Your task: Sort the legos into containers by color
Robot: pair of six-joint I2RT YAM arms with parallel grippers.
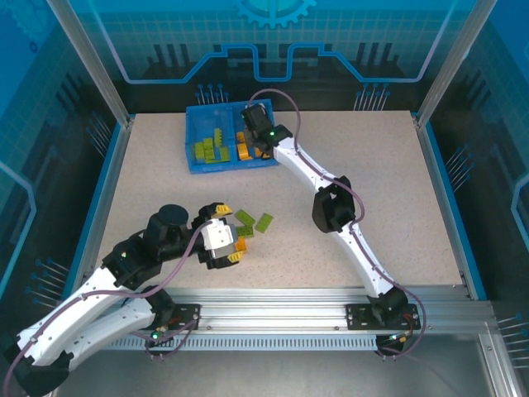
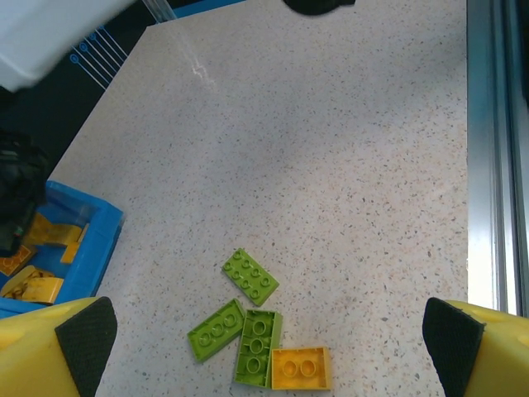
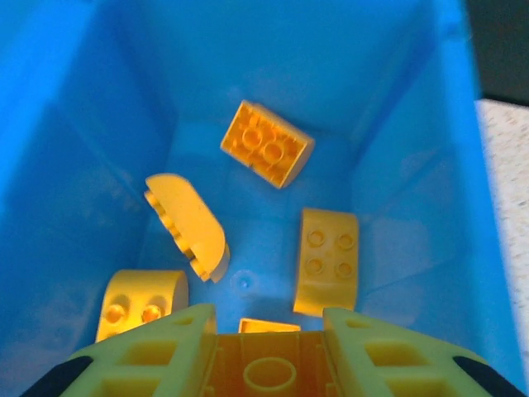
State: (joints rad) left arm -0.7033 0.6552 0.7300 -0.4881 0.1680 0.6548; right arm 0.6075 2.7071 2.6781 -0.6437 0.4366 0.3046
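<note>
Three lime green legos [image 2: 250,275] [image 2: 216,330] [image 2: 257,347] and one orange lego [image 2: 301,368] lie together on the table. My left gripper [image 2: 269,335] hovers above them, wide open and holding nothing; from above it [image 1: 231,231] sits just left of the green legos [image 1: 264,221]. The blue tray [image 1: 192,132] stands at the back, with green legos [image 1: 213,147] in its left container and orange ones in its right. My right gripper [image 3: 269,347] hangs over the right container, shut on an orange lego [image 3: 269,372]. Below it lie several orange legos [image 3: 266,143] [image 3: 328,260].
The tray's blue walls [image 3: 413,165] close in around the right gripper. A corner of the tray [image 2: 91,240] appears in the left wrist view. The right arm [image 1: 335,207] stretches diagonally across the table's middle. A metal rail [image 1: 314,298] runs along the near edge.
</note>
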